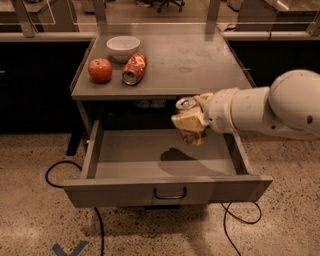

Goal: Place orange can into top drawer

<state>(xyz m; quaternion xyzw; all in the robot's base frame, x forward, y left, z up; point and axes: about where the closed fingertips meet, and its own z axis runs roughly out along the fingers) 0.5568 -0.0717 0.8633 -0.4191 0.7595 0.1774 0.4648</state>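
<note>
Orange can [186, 104] in gripper [190, 123] jaws, over drawer [120, 190]

This is looking like a robotics lab or test workspace. A plain grey metal work table [200, 60] with a wide, shallow grey metal top drawer [125, 192] is standing on a speckled stone-chip floor [280, 220]. Loose black cables [46, 176] are trailing across that floor, a blue tape cross [70, 248] is marking it, and a wheeled office-chair base [167, 4] is showing behind. The white arm's beige two-finger gripper [189, 123] is hanging over the open drawer, clasping the mottled golden-orange can [186, 104].
</note>
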